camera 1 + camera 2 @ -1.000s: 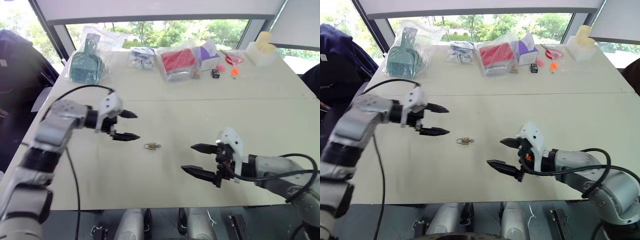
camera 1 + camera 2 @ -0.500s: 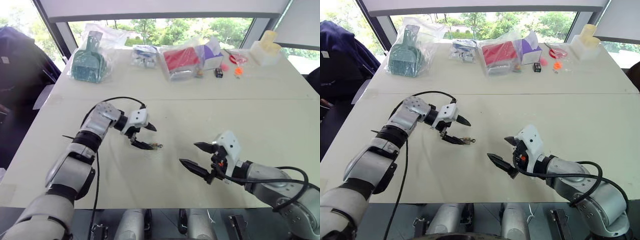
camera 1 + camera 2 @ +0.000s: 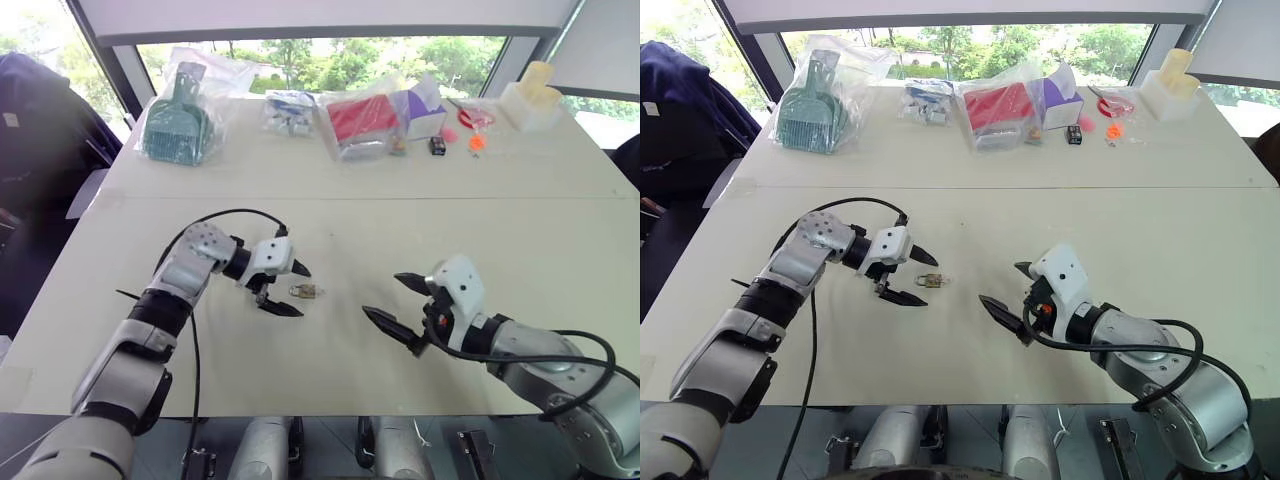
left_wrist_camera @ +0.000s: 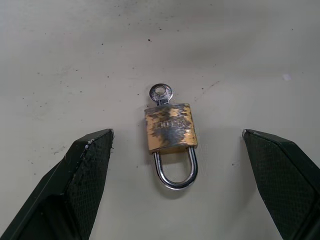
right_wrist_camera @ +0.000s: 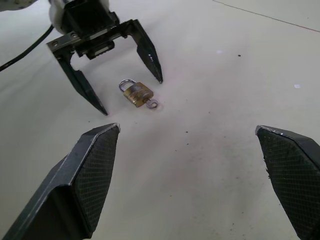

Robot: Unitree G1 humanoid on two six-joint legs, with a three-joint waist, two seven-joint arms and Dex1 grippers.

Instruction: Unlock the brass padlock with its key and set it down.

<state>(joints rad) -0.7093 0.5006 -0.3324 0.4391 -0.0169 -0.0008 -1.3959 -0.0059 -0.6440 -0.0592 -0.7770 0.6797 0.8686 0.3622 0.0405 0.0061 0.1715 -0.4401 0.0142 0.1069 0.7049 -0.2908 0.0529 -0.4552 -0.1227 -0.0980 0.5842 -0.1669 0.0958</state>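
The brass padlock (image 4: 170, 127) lies flat on the table, its silvery shackle looking closed. The key (image 4: 161, 92) sticks out of the end opposite the shackle, round holed head showing. My left gripper (image 3: 302, 292) is open and low over the table. One black finger sits on each side of the padlock, neither touching it, and the shackle end points toward the wrist. My right gripper (image 3: 383, 295) is open a short way to the right of the padlock, aimed at it, with nothing between its fingers (image 5: 95, 170).
Along the table's far edge lie a bagged teal scoop (image 3: 175, 125), a bagged red box (image 3: 358, 122), a purple box (image 3: 420, 110), a small black trinket (image 3: 436, 146) and a white container (image 3: 530, 100). A dark jacket (image 3: 30, 130) hangs at the left.
My left gripper has come right and down from beside the padlock and now straddles it. The right gripper has turned a little toward the padlock. The padlock has stayed where it was.
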